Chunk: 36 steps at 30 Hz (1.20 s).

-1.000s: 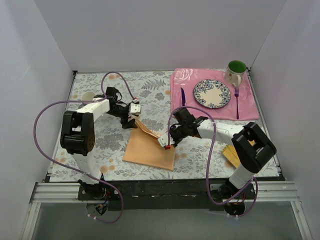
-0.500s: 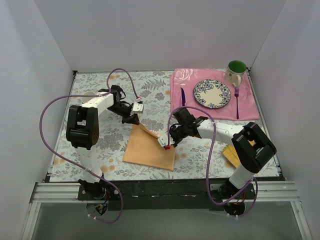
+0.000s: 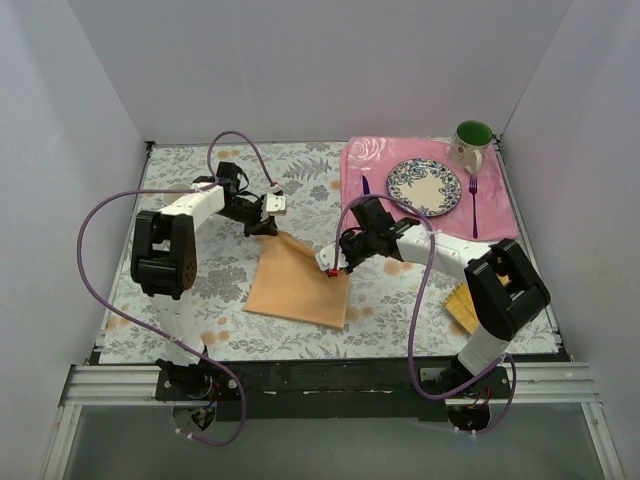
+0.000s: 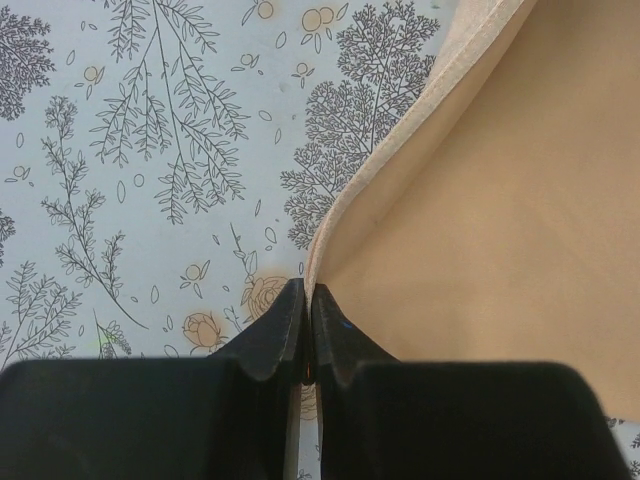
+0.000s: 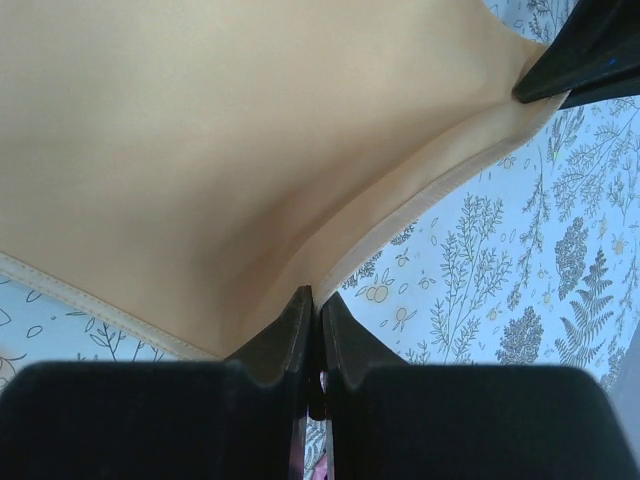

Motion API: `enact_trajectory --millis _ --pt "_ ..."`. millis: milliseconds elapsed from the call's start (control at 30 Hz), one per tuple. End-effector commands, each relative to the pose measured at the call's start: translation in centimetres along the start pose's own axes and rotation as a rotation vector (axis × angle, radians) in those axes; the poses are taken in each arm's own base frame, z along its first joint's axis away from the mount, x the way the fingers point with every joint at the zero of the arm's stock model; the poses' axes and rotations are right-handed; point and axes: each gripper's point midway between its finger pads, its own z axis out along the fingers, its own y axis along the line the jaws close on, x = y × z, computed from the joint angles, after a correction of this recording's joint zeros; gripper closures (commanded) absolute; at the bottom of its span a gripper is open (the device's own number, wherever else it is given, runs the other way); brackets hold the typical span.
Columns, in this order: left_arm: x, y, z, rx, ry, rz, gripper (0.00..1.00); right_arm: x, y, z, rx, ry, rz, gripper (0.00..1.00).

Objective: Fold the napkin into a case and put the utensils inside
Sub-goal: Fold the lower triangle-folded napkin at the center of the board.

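Starting from the arm bases: the napkin [image 3: 295,290] is spread on the flowery tablecloth [image 3: 200,270], about midway between the two arms, with its near edge lying flat. Off to the right, a yellow mat [image 3: 458,308] pokes out from under the right arm.

A bit further back, both claws are on the napkin's far edge. The left claw [image 3: 272,231] is clamped on the far-left corner, and in its wrist view the jaws are pinched right down on the hem [image 4: 305,300]. The right claw [image 3: 333,268] is clenched on the right end of that same edge, cloth bunched at its tips [image 5: 315,300]. So the held edge runs claw to claw, slanting from far-left to nearer-right, and it looks lifted a little, with the rest of the cloth trailing toward the bases.

That's the bit that matters, I think. Everything loose lies on the near side of both claws, so a fold would mean carrying that edge toward the bases, both arms together.

Furthest back, on the pink placemat [image 3: 500,225], sit the plate [image 3: 424,187], with the knife [image 3: 366,193] just left of it and the fork [image 3: 473,203] just right, both pointing away from the arms, and a mug [image 3: 470,143] behind. They're well apart from the napkin, and the right arm is clearly nearer. No case yet, I'd say, so this is early days.
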Motion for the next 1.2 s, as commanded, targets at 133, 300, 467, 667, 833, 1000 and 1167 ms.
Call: enact_trajectory --millis 133,300,467,667,833,1000,1167 --pt "-2.6 -0.9 -2.8 -0.101 -0.009 0.098 1.0 -1.4 0.7 -0.7 -0.031 -0.029 0.002 0.99" --pt "-2.5 -3.0 -3.1 -0.1 -0.009 0.103 1.0 -1.7 2.3 -0.1 -0.064 -0.035 -0.004 0.99" --pt "-1.8 -4.9 -3.1 -0.083 0.005 0.083 1.0 -2.2 3.0 0.2 -0.085 -0.042 -0.005 0.99" --pt "-1.1 -6.9 -2.9 -0.073 0.029 0.101 1.0 -2.7 4.2 0.5 -0.12 -0.047 -0.015 0.99" --pt "-0.7 -8.5 -2.5 -0.052 0.035 0.086 1.0 -2.6 5.9 0.9 -0.156 -0.041 -0.026 0.99" --pt "0.3 -10.9 -1.7 -0.018 0.066 0.1 1.0 -2.2 6.6 1.7 -0.177 -0.034 -0.017 0.99" --pt "1.7 -12.4 -0.9 0.007 0.091 0.07 1.0 -1.9 7.1 2.2 -0.196 -0.026 -0.012 0.99"
